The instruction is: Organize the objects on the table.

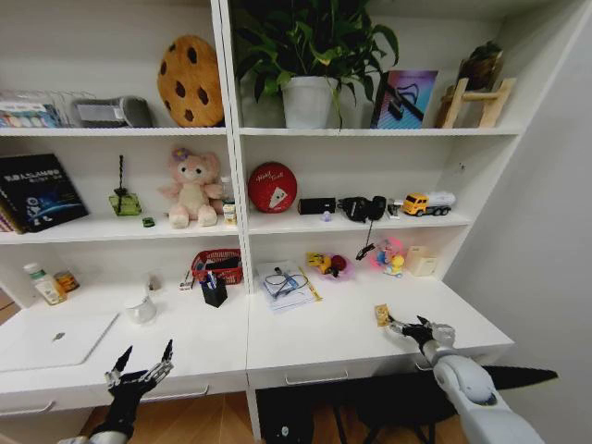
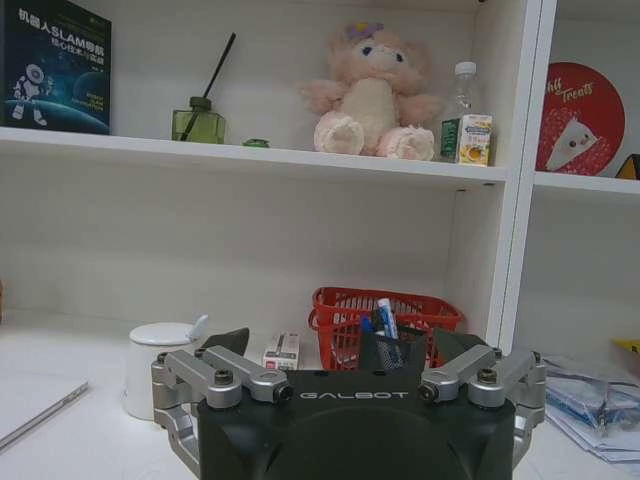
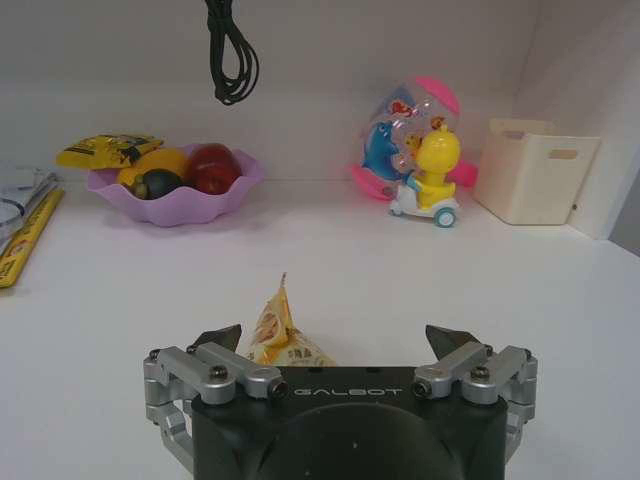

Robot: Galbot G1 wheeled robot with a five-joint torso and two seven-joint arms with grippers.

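Right tool (image 1: 408, 326) spread wide around a snack packet (image 1: 381, 314) — left tool (image 1: 143, 363) spread, empty.

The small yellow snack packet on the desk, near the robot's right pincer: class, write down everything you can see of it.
The snack packet is a small yellow-orange pouch with printed markings, seemingly of crinkly foil or plastic. It looks sealed and puffed, one pointed corner sticking up. It rests on the white desk near the front edge, apart from the purple fruit bowl and the toy farther back. The right pincer is open, its fingertips on either side of the packet, not visibly touching it.
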